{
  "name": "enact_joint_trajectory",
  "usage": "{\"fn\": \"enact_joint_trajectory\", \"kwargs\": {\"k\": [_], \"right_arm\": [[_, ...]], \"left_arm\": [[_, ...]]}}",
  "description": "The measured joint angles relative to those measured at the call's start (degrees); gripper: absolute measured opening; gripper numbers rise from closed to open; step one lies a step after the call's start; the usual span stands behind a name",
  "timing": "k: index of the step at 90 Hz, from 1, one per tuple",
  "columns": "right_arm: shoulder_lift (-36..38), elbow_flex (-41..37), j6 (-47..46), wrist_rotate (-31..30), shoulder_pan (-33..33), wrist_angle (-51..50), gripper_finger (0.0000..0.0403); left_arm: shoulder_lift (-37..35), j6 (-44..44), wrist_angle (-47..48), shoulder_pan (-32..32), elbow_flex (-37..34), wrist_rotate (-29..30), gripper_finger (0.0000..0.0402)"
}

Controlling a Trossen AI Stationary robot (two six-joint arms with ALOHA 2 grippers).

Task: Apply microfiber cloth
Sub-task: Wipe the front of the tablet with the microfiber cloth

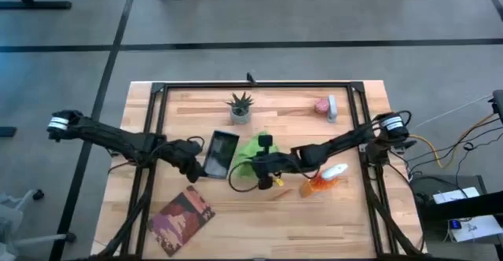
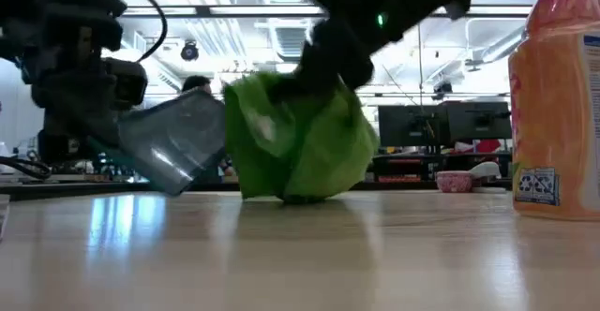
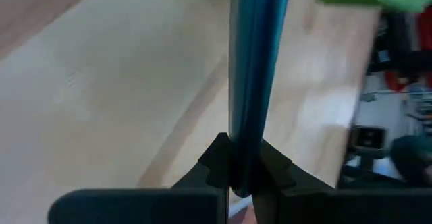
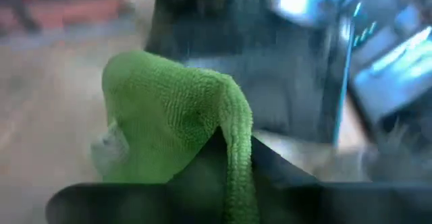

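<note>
Wooden slatted tabletop with black frame rails. Left gripper clamped on the edge of the dark flat tablet, held tilted off the wood at table centre. Right gripper pinched shut on the lime-green microfiber cloth, bunched, hanging down to the table and right beside the tablet's right edge. Orange spray bottle with white head stands near the right arm. Small spiky potted plant behind, brown patterned book front left.

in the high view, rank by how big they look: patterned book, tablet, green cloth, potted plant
1. patterned book, largest
2. tablet and microfiber cloth, too alike to rank; the tablet is tilted and the right gripper covers part of the cloth
3. potted plant, smallest
</note>
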State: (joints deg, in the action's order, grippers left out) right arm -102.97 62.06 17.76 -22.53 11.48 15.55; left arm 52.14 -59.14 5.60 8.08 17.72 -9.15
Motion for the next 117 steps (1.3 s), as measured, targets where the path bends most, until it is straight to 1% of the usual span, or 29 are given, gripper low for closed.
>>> {"fn": "enact_joint_trajectory", "kwargs": {"k": [16, 24, 32, 43, 51, 58, 71, 77, 85, 94, 103, 117], "right_arm": [[-5.27, 0.65, 0.83, -0.07, -1.44, 11.29, 0.0000], [-9.34, 1.93, -0.35, -0.21, -1.80, 14.34, 0.0000], [-13.63, 4.40, -1.89, -0.18, -1.88, 15.16, 0.0000], [-18.72, 8.68, -1.70, -0.21, -1.77, 15.23, 0.0000], [-21.10, 11.13, -0.48, -2.51, -1.77, 14.62, 0.0000], [-21.56, 12.35, 2.29, -6.96, -1.77, 14.14, 0.0000], [-20.91, 14.47, 12.83, -20.77, -2.53, 14.79, 0.0000], [-20.43, 15.06, 16.79, -23.83, -3.28, 14.76, 0.0000], [-19.29, 15.23, 19.12, -24.88, -4.39, 14.55, 0.0000], [-18.41, 15.05, 18.38, -25.77, -5.85, 14.98, 0.0000], [-18.31, 14.88, 13.43, -25.26, -6.32, 14.77, 0.0000], [-18.09, 14.71, 3.96, -20.06, -5.48, 11.16, 0.0000]], "left_arm": [[3.44, 0.05, -8.95, -0.02, 0.00, 0.02, 0.0008], [5.89, 0.15, -12.73, -0.02, 0.00, 0.04, 0.0008], [8.16, 0.16, -15.65, -0.02, -0.04, 0.65, 0.0008], [11.01, 1.14, -17.02, -0.09, -0.17, 1.93, 0.0008], [13.07, 1.41, -17.35, -0.11, -0.17, 3.04, 0.0008], [15.12, 1.44, -18.89, -0.14, -0.17, 4.00, 0.0008], [18.74, 1.79, -22.12, -0.10, 0.00, 3.44, 0.0008], [19.98, 2.19, -23.82, -0.11, 0.02, 3.11, 0.0008], [21.76, 2.55, -26.23, -0.09, 0.02, 2.30, 0.0008], [22.57, 2.67, -26.95, -0.04, 0.04, 2.14, 0.0009], [22.67, 3.12, -26.99, 0.00, 0.07, 2.07, 0.0009], [21.83, 3.83, -26.30, 0.12, 0.03, 1.79, 0.0009]]}}
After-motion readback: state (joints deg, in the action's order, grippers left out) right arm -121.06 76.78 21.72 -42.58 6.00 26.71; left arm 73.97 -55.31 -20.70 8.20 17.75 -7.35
